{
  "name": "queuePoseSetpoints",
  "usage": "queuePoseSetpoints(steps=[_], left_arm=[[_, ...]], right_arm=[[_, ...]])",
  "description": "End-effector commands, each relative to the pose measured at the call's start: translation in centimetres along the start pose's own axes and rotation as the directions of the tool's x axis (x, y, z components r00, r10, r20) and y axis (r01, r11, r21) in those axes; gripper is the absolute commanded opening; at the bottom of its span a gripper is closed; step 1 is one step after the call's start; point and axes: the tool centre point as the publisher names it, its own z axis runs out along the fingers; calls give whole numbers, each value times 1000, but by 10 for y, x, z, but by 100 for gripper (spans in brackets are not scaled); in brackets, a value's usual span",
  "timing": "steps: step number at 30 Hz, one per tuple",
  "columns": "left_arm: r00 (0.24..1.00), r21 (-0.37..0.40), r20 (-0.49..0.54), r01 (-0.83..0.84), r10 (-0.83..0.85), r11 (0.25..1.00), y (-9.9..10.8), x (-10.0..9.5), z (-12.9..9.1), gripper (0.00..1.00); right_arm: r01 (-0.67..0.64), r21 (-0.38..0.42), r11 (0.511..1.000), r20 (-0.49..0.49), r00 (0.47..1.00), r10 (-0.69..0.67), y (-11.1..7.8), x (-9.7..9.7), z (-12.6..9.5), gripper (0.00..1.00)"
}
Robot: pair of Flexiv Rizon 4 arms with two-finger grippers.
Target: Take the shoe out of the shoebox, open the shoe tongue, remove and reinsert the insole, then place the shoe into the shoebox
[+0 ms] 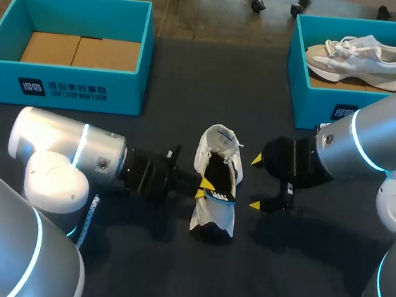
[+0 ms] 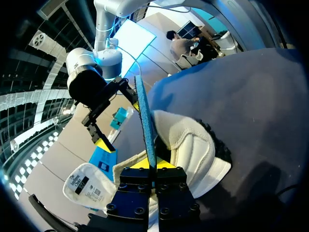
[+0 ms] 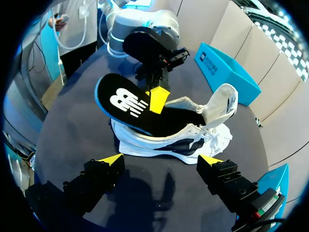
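A white shoe [image 1: 217,158] lies on the dark table between my two grippers, tongue [image 3: 220,102] folded back. My left gripper [image 1: 206,189] is at the shoe's side, shut on the black, blue-edged insole [image 3: 126,107]. The insole is tilted up, with one end still inside the shoe. In the left wrist view the insole [image 2: 146,121] shows edge-on between the fingers [image 2: 140,164], rising over the shoe [image 2: 198,150]. My right gripper [image 1: 255,182] stands open on the shoe's other side, not touching it. In its own view the right gripper [image 3: 161,159] stands short of the shoe [image 3: 178,145].
A blue shoebox [image 1: 63,85] with cardboard inside stands at the back left. A second blue shoebox [image 1: 310,96] at the back right holds another pale shoe [image 1: 360,58]. Bare dark table lies in front of the shoe.
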Motion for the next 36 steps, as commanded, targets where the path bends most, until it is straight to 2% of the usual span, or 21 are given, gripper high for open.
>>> queuePoseSetpoints(steps=[1, 10, 12, 13, 14, 16, 25, 29, 30, 31, 36], left_arm=[[1000, -7, -20, -9, 8, 1000, 14, -1, 7, 0], [999, -42, -14, -29, 28, 999, 19, -5, 2, 0], [999, -37, -6, -31, 31, 999, 14, -6, 2, 24], [999, -37, -6, -31, 31, 999, 14, -6, 2, 24], [999, -30, 6, -36, 37, 999, 8, -8, 1, 33], [999, -26, 10, -40, 40, 999, 3, -10, -1, 40], [998, -6, 23, -52, 52, 999, -14, -15, -1, 32], [998, -2, 27, -63, 63, 998, -17, -14, 2, 17], [998, -1, 27, -62, 62, 998, -18, -14, 4, 11], [998, 0, 24, -62, 62, 998, -17, -13, 5, 0], [998, -11, -4, -70, 70, 997, -11, -8, 9, 0]], right_arm=[[0, 0, 1000, 2, 1000, 0, 0, 1, 0, 100], [0, 0, 1000, 2, 1000, 0, 0, 1, 0, 100], [0, 0, 1000, 2, 1000, 0, 0, 1, 0, 100], [0, 0, 1000, 2, 1000, 0, 0, 1, 0, 100], [0, 0, 1000, 2, 1000, 0, 0, 1, 0, 100], [0, 0, 1000, 2, 1000, 0, 0, 1, 0, 100], [0, 0, 1000, 2, 1000, 0, 0, 1, 0, 100], [0, 0, 1000, 2, 1000, 0, 0, 1, 0, 100], [0, 0, 1000, 2, 1000, 0, 0, 1, 0, 100], [0, 0, 1000, 2, 1000, 0, 0, 1, 0, 100], [0, 0, 1000, 2, 1000, 0, 0, 1, 0, 100]])
